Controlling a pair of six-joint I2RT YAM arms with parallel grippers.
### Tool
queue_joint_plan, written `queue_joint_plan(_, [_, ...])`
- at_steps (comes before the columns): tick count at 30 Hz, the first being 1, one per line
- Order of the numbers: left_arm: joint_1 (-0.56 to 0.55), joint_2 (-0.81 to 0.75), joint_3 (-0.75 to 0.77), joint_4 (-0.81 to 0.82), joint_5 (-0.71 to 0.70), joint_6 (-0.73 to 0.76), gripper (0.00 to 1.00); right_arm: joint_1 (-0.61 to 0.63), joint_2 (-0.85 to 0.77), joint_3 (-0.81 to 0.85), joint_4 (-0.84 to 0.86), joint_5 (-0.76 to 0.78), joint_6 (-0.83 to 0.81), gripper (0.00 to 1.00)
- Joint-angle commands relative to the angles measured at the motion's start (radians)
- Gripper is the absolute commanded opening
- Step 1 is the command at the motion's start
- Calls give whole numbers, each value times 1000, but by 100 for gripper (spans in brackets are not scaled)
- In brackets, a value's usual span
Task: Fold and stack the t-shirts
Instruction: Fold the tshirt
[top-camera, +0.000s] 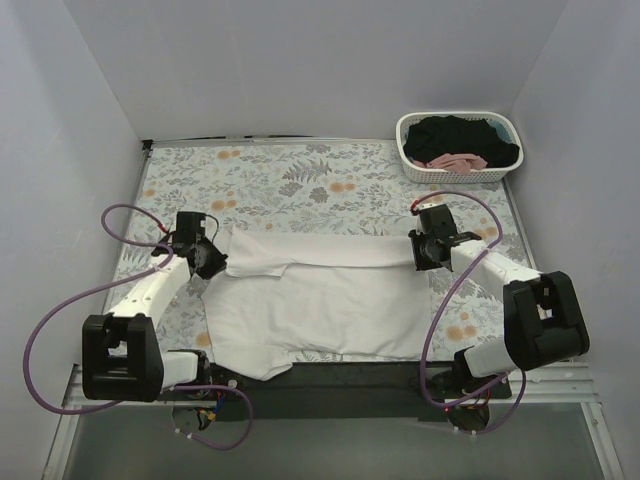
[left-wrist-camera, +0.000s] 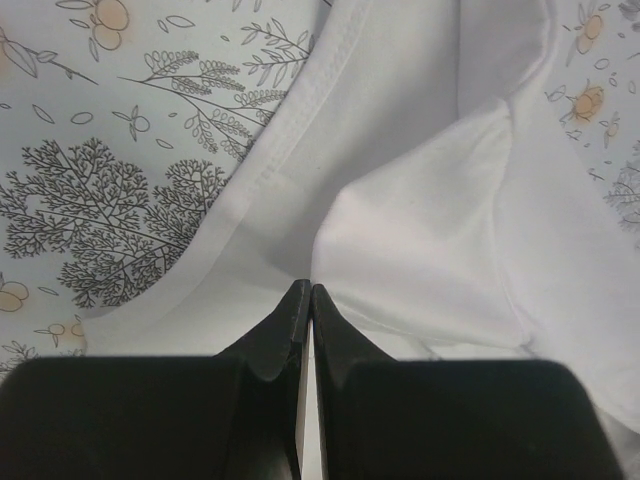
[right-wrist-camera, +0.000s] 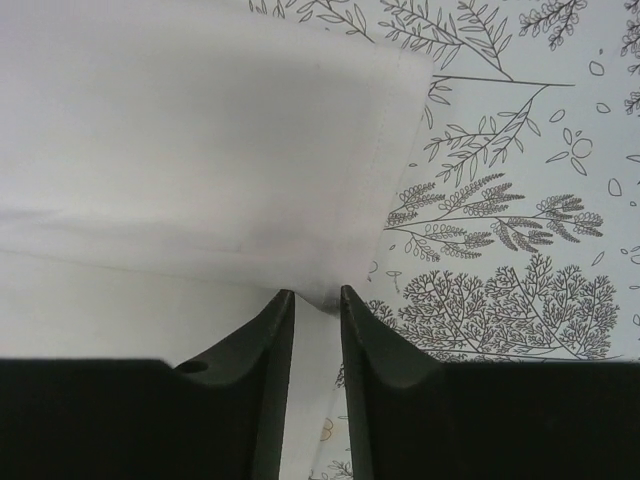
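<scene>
A white t-shirt lies spread on the floral tablecloth, with its far part folded over into a band across the middle. My left gripper sits at the band's left end. In the left wrist view my left gripper has its jaws pressed together on a fold of the white cloth. My right gripper sits at the band's right end. In the right wrist view my right gripper is letting go of the shirt's hemmed corner, its jaws opening. Black and pink shirts lie in the basket.
A white lattice basket stands at the far right corner of the table. The floral tablecloth covers the table. Walls close in the left, far and right sides. The arm bases and purple cables sit at the near edge.
</scene>
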Motion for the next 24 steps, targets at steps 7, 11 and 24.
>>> queue_joint_plan(7, [5,-108,-15,-29,183,-76,0,-1,-144,93,-128,-30,58,51])
queue_joint_plan(11, [5,-136,-39,-32,209,-101,0,-1,-218,94,-127,-73,79,61])
queue_joint_plan(24, [5,-208,-111,-35,323,-168,0,2,-252,13,-37,-219,104,65])
